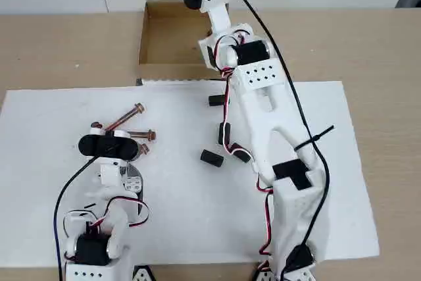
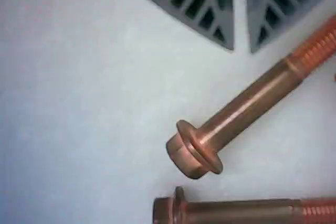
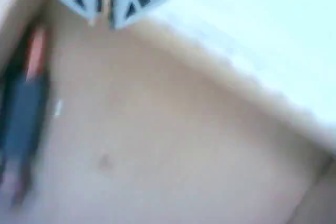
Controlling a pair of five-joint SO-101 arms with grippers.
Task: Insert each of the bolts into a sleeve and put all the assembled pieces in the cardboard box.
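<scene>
Hovering left gripper [image 2: 241,50] over loose bolts [image 1: 123,118]; right gripper [image 3: 104,24] above the cardboard box [image 1: 154,31] floor.
Left fingers stand close together with only a narrow slit between them and grip nothing; the bolts lie toward the left edge of the white sheet [image 1: 177,222]. Right fingers are nearly closed and empty. One assembled piece [image 3: 23,108] lies along a box wall. Black sleeves [image 1: 212,158] lie near the sheet's centre. The box stands at the sheet's far edge.

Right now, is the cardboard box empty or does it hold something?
Not empty. The right wrist view shows one bolt-in-sleeve piece lying inside the cardboard box, beside its wall.
</scene>
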